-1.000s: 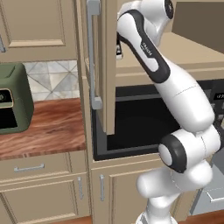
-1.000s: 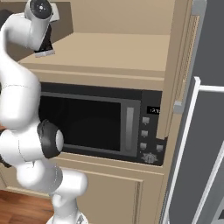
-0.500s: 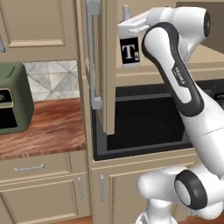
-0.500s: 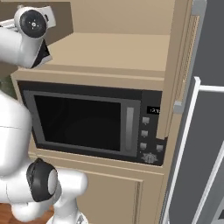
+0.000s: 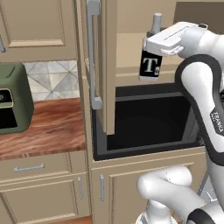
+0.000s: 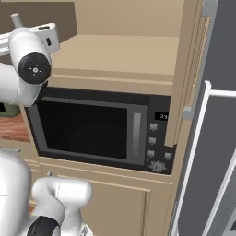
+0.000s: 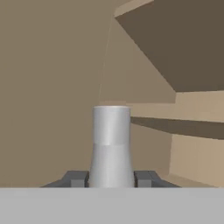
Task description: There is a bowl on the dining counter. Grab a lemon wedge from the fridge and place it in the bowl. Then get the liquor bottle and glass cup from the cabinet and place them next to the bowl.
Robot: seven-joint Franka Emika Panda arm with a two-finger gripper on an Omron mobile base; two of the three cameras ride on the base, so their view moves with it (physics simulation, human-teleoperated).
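A: Left base view, quick?
B: Bottle (image 5: 150,65) hangs upright in front of the open cabinet (image 5: 131,52), above the microwave (image 5: 144,122). Black label w/ white "T" faces us, pale cap on top. Gripper (image 5: 154,46) reaches in from the right and sits over the bottle's shoulder; fingers hidden behind the white hand. Cabinet door (image 5: 103,65) stands open to the left w/ its silver handle (image 5: 92,52). Green appliance (image 5: 13,98) on the wood counter (image 5: 48,127) far left, well apart.

A: Right base view?
B: Arm at upper left in front of the cabinet shelf (image 6: 120,57). Bottle cap (image 6: 16,20) just pokes up behind the arm's white joint. Microwave below the shelf, its buttons on the right. Fridge (image 6: 216,138) at the right edge w/ a long bar handle (image 6: 193,152).

A: Hand view?
B: Bottle neck and cap (image 7: 111,144) rise dead centre between the two dark fingertips (image 7: 76,178), one pressed on each side. So jaws are clamped on the bottle neck. Beige cabinet walls behind, darker panel upper right.
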